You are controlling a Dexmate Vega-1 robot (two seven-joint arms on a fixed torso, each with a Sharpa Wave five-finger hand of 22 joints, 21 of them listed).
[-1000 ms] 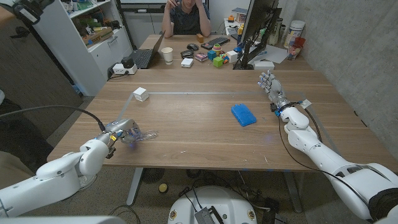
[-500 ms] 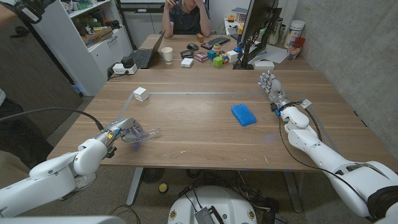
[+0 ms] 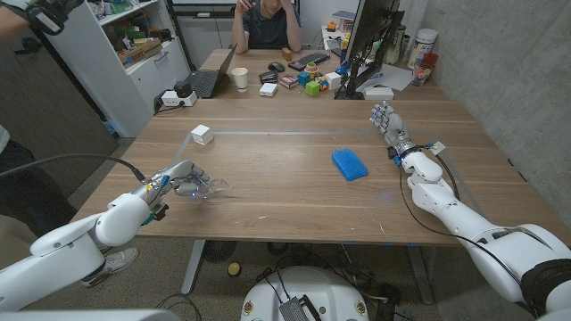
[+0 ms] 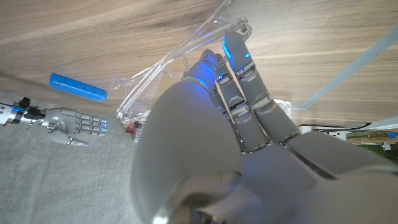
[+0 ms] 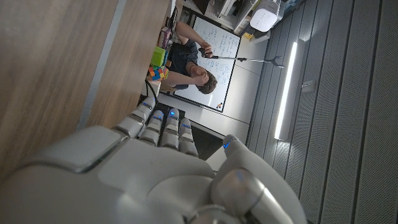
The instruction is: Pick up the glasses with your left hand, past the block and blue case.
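Note:
Clear-framed glasses [image 3: 209, 185] are in my left hand [image 3: 176, 182] over the table's near left part; their lenses stick out past the fingers toward the table's middle. In the left wrist view the transparent frame [image 4: 163, 64] runs along my fingertips [image 4: 239, 53], held against them. The white block [image 3: 202, 135] sits farther back on the left. The blue case [image 3: 350, 164] lies right of centre and shows as a blue strip [image 4: 78, 86] in the left wrist view. My right hand [image 3: 388, 120] stands at the far right with fingers apart, holding nothing.
At the far end of the table [image 3: 285, 201] a person [image 3: 264, 25] sits among a laptop [image 3: 207, 82], a cup [image 3: 240, 78], coloured cubes [image 3: 312, 85] and a monitor [image 3: 368, 40]. A pale tape line [image 3: 294, 133] crosses the table behind the block.
My left hand has moved away from the near edge, forward and slightly right, carrying the glasses with it. The right hand, block and case have stayed put.

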